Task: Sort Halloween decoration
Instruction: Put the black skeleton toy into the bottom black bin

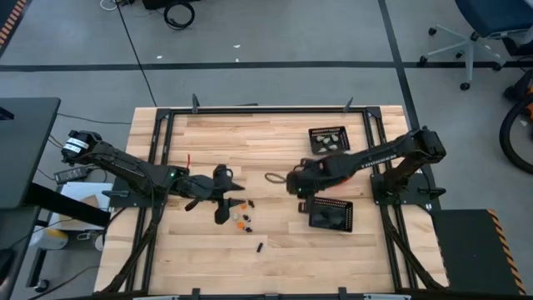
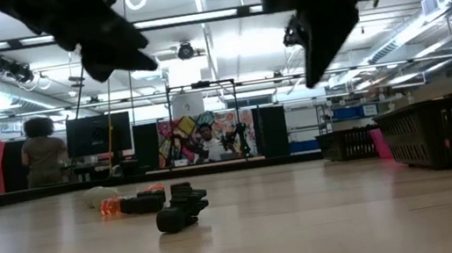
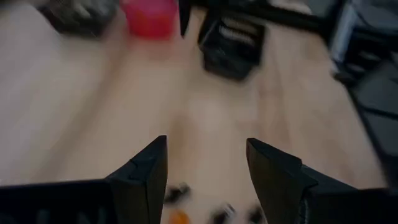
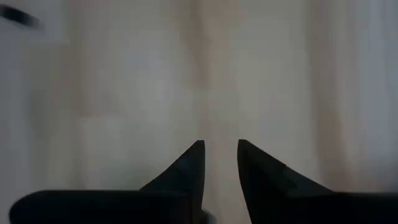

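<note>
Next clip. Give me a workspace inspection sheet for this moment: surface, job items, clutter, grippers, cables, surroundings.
Surface: wooden table, black frame around it.
Job items: loose trinkets in front of centre, orange and black; one black piece apart. Far tray holds pale pieces; near tray holds dark ones. Pink-red bowl by the trays.
Clutter: none seen.
Grippers: left gripper open above the trinkets; right gripper slightly parted over bare wood, nothing seen between its fingers.
Cables: black cable across the floor.
Surroundings: two people in the room behind, office chair.
</note>
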`<state>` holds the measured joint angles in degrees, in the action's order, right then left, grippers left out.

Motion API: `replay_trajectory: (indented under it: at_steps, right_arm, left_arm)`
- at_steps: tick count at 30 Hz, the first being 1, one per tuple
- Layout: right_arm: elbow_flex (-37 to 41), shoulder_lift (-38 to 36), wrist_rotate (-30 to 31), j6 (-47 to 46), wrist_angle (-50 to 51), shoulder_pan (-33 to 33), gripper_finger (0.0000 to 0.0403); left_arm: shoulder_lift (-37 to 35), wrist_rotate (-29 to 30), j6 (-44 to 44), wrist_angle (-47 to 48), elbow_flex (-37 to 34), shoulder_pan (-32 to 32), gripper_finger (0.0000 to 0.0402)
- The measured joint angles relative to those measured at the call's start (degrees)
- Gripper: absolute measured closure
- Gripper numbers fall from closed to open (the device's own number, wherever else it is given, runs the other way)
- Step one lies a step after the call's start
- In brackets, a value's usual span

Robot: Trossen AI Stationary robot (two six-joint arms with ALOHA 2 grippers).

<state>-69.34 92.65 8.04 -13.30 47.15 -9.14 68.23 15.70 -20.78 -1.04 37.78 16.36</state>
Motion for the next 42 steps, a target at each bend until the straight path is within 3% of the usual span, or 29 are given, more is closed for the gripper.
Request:
replay_trajectory:
  at_steps: [2,7,17,24,38,42]
  right_arm:
    - [0.0,0.7,-0.7,0.3,-4.9,-2.3,0.0304]
    - [-1.6,4.7,-1.7,2.9,-13.5,-7.0,0.0304]
    - [-18.9,22.3,-3.7,13.5,-12.9,-13.8,0.0304]
    - [-29.0,30.5,-3.7,21.3,-12.2,-16.9,0.0291]
    - [-29.3,35.7,-3.3,23.8,-17.7,-15.4,0.0243]
    - [-29.1,35.8,-6.7,23.6,-17.7,-14.8,0.0243]
  left_arm:
    - [0.0,-3.1,-1.3,2.1,0.0,0.0,0.0209]
    - [0.0,-3.5,-2.0,2.6,0.0,0.0,0.0209]
    - [0.0,-3.5,-2.2,3.4,0.0,0.0,0.0209]
    - [0.0,-3.5,-2.4,4.4,0.0,0.0,0.0209]
    - [0.0,-3.5,-2.8,5.1,0.0,0.0,0.0209]
    - [0.0,-3.5,-2.7,5.1,0.0,0.0,0.0209]
